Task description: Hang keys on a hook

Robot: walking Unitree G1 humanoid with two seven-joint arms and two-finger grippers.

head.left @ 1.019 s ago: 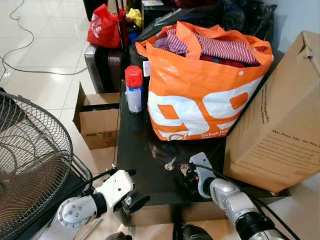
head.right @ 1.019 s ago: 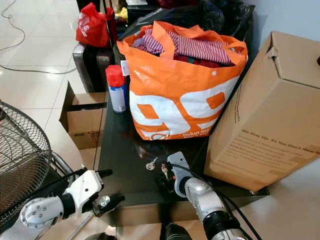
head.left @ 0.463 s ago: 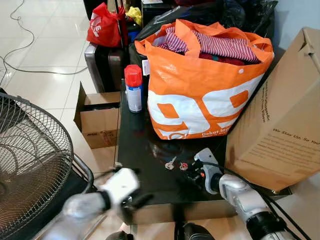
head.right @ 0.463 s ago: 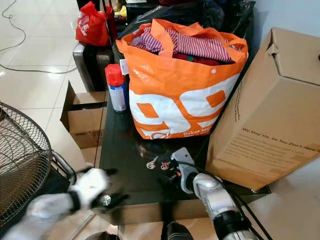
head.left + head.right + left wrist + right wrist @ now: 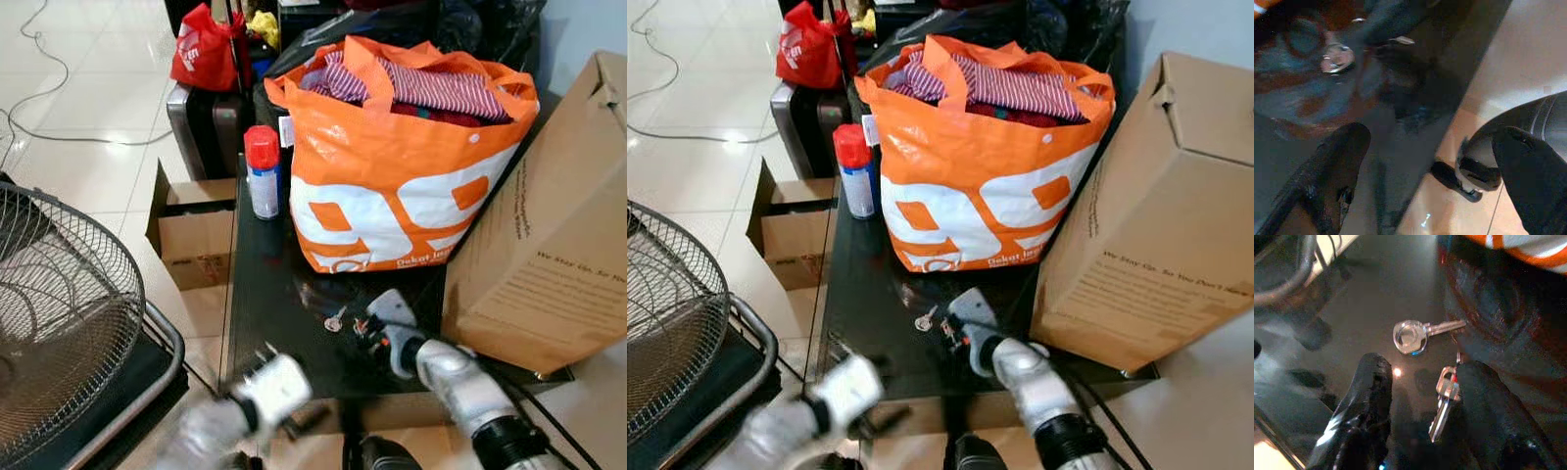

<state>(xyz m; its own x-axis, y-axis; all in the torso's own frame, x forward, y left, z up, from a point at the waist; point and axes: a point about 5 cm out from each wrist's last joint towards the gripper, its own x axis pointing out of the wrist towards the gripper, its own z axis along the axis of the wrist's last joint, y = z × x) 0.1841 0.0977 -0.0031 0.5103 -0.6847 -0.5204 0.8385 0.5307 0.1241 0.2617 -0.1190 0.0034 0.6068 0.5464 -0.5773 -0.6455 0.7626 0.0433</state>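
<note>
Two keys (image 5: 1440, 382) lie on the dark glossy table (image 5: 265, 284), just in front of the big orange bag (image 5: 392, 166) stuffed with striped clothes. One key has a round silver head and lies flat; the other, with a red tag, sits just beside it, between the fingers of the right gripper (image 5: 1422, 396). Those fingers are spread, one on either side of the tagged key, with the far finger touching or nearly touching it and the near one a little apart. Nothing is pinched yet.

The left gripper (image 5: 1430, 161) hovers over the near edge of the table, blurred in the head views, its fingers spread with nothing between them.

A red-capped spray can (image 5: 263, 174) stands at the table's left edge, an open cardboard box (image 5: 196, 235) sits on the floor below it, and a tall carton (image 5: 549, 235) leans at the right. A fan guard (image 5: 59, 313) sits at the left.

By my reading the task is barely begun: the keys are not yet grasped or lifted, I can make out no hook, and the carrying and hanging are all left.
</note>
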